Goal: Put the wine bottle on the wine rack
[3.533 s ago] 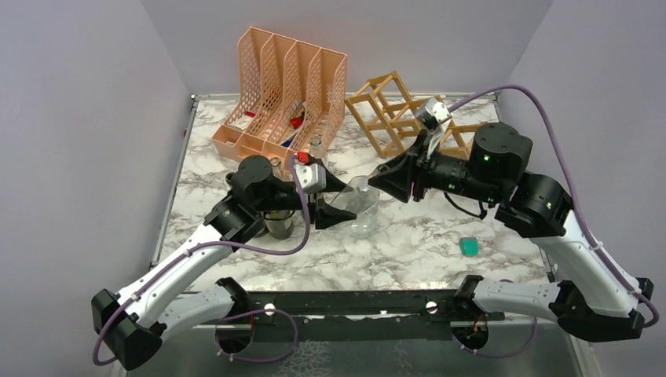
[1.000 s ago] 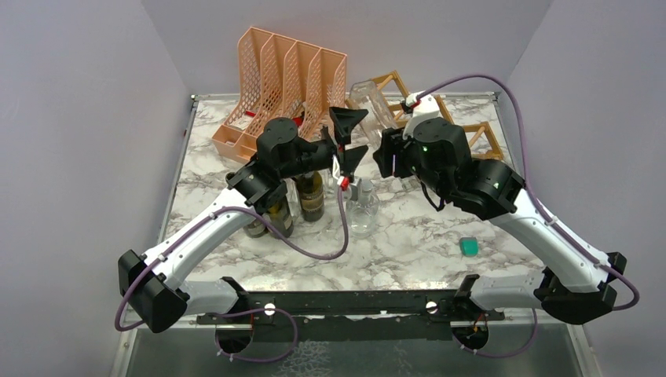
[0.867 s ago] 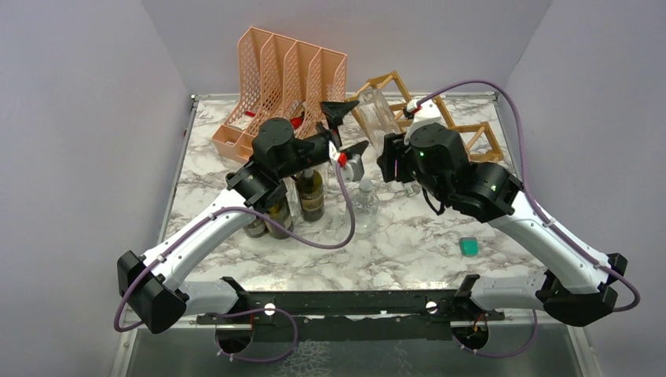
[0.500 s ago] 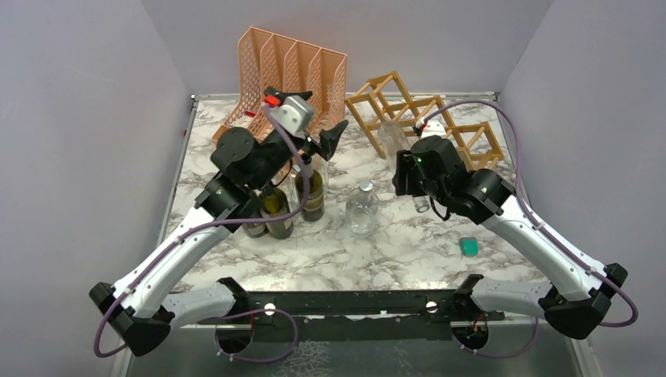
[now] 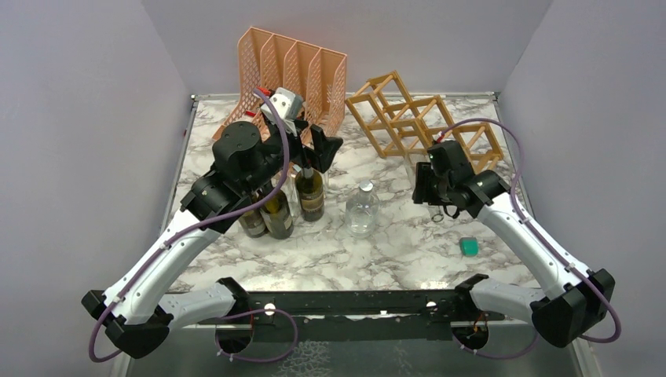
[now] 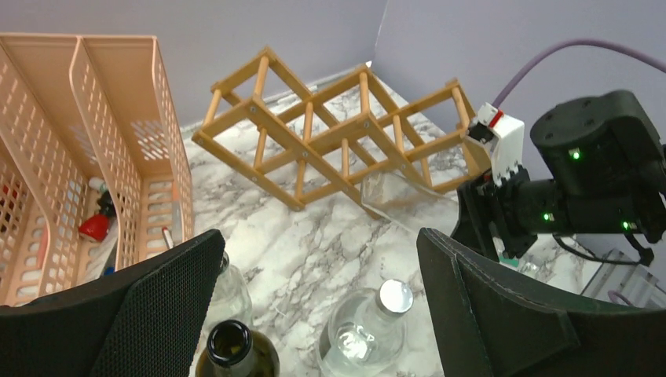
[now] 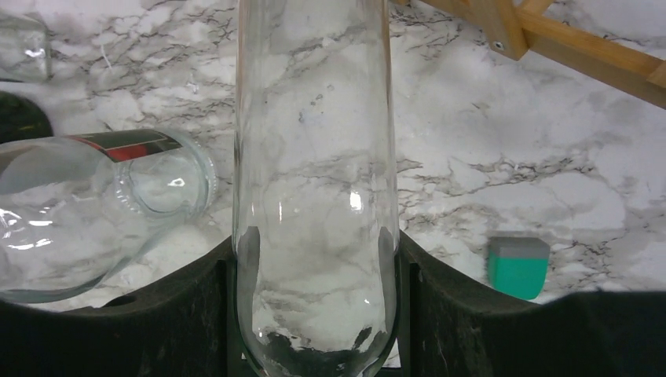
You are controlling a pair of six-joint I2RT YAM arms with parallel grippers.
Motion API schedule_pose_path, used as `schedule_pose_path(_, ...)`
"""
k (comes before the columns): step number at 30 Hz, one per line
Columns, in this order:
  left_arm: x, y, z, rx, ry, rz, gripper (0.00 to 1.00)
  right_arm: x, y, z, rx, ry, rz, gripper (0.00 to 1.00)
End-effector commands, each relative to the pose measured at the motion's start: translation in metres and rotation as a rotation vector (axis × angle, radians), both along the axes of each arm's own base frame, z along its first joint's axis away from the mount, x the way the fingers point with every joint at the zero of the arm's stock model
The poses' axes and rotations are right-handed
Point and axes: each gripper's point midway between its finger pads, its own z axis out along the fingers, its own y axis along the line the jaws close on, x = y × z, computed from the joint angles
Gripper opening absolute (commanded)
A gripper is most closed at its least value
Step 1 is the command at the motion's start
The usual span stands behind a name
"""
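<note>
Wine rack (image 5: 416,129) sits upper right in the overhead view, with the right gripper (image 5: 426,188) just below it and the left gripper (image 5: 318,148) left of center. In the left wrist view, that gripper's jaws are spread wide, and the clear wine bottle (image 6: 402,206) lies right of center, near the rack. In the right wrist view, the fingers (image 7: 192,314) pinch the bottle at center.

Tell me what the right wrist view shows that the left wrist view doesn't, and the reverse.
Only the right wrist view: a close look at the right gripper clamped on the body of the clear wine bottle.
Only the left wrist view: the open left gripper, the whole wine rack, the peach organiser, a dark bottle seen from above, and the right arm.
Both: the marble table and at least part of the rack.
</note>
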Motion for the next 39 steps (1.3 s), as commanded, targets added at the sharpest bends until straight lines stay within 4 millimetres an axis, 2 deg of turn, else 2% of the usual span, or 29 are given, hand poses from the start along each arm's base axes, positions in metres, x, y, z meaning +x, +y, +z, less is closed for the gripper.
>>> schedule_pose_path(1,-0.006,0.004,-0.005,0.000,0.064,0.004,0.99,0.023,-0.004,0.009,0.033,-0.057,-0.012,0.01)
schedule_pose_path(7,-0.006,0.000,-0.010,0.017,0.069,-0.013,0.99,0.037,-0.035,0.013,-0.039,-0.071,-0.106,0.01)
schedule_pose_path(11,-0.002,-0.001,-0.014,0.031,0.076,-0.007,0.99,0.048,-0.048,0.015,-0.062,-0.090,-0.149,0.01)
schedule_pose_path(15,0.002,-0.004,-0.019,0.048,0.080,-0.005,0.99,0.056,-0.045,0.011,-0.029,-0.094,-0.164,0.01)
schedule_pose_path(20,0.004,-0.003,-0.021,0.058,0.078,0.005,0.99,0.058,-0.045,-0.005,-0.005,-0.104,-0.211,0.01)
schedule_pose_path(30,0.008,-0.007,-0.029,0.086,0.085,-0.007,0.99,0.083,-0.055,-0.023,0.010,-0.199,-0.370,0.01)
schedule_pose_path(31,0.007,-0.006,-0.020,0.076,0.069,-0.006,0.99,0.086,-0.055,-0.026,0.013,-0.203,-0.377,0.01)
schedule_pose_path(39,0.011,-0.009,-0.015,0.092,0.068,-0.008,0.99,0.112,-0.059,-0.042,-0.008,-0.250,-0.451,0.01)
